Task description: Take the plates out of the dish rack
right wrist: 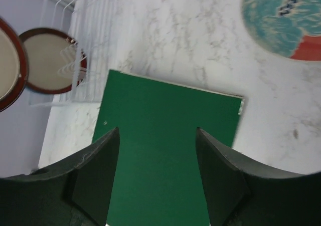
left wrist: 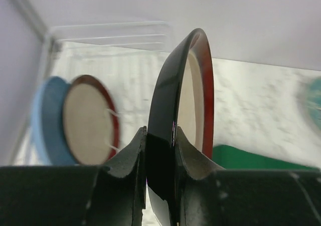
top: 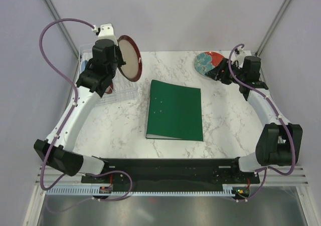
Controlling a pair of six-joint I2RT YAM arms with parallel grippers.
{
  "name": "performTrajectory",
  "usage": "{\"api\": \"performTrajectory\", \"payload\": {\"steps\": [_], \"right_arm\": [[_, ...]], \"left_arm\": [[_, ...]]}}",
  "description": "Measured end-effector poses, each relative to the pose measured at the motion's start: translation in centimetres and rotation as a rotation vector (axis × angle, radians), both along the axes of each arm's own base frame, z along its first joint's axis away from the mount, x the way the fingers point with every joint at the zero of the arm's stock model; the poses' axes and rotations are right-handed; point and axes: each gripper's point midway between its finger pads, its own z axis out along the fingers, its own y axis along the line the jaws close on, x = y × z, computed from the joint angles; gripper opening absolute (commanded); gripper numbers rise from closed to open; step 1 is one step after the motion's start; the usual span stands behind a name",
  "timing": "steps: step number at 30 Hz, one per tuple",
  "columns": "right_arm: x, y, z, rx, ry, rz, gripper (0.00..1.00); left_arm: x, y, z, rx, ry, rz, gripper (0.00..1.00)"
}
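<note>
My left gripper [left wrist: 160,141] is shut on the dark rim of a brown-rimmed, cream-centred plate [left wrist: 183,110]. It holds the plate on edge above the clear dish rack [top: 123,93] at the table's left. The top view shows this plate [top: 129,58] lifted beside the left gripper [top: 119,60]. A second brown-rimmed plate [left wrist: 90,121] and a light blue plate [left wrist: 45,121] stand in the rack [left wrist: 110,35]. The red plate with teal blotches [top: 209,63] lies flat at the back right. My right gripper [top: 219,73] is open and holds nothing, just beside that plate [right wrist: 281,20].
A green binder [top: 175,109] lies flat in the middle of the marble table, between the rack and the red plate. In the right wrist view it [right wrist: 165,136] fills the space under the open fingers. Grey walls with metal posts close the back and sides.
</note>
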Motion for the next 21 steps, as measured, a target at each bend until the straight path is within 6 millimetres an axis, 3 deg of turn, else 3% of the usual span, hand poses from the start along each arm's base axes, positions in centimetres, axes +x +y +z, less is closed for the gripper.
{"api": "performTrajectory", "payload": {"steps": [3, 6, 9, 14, 17, 21], "right_arm": [[-0.8, 3.5, 1.4, 0.052, -0.032, 0.11, 0.7], [-1.7, 6.7, 2.8, 0.11, -0.062, 0.21, 0.7], [-2.4, 9.1, 4.4, 0.174, -0.1, 0.288, 0.7], [-3.4, 11.6, 5.5, 0.251, -0.12, 0.357, 0.71], [-4.1, 13.2, 5.9, 0.277, -0.126, 0.403, 0.71], [-4.6, 14.8, 5.5, 0.299, -0.115, 0.449, 0.72]], "left_arm": [[-1.6, -2.9, 0.0, -0.143, 0.0, -0.141, 0.02], [-2.8, -5.5, -1.3, -0.263, 0.027, -0.259, 0.02], [-3.9, -7.7, -3.7, -0.359, 0.085, -0.346, 0.02], [-5.0, -10.5, -7.4, -0.49, 0.18, -0.438, 0.02], [-5.2, -11.7, -7.7, -0.558, 0.182, -0.48, 0.02], [-5.1, -13.0, -6.2, -0.628, 0.141, -0.54, 0.02]]}}
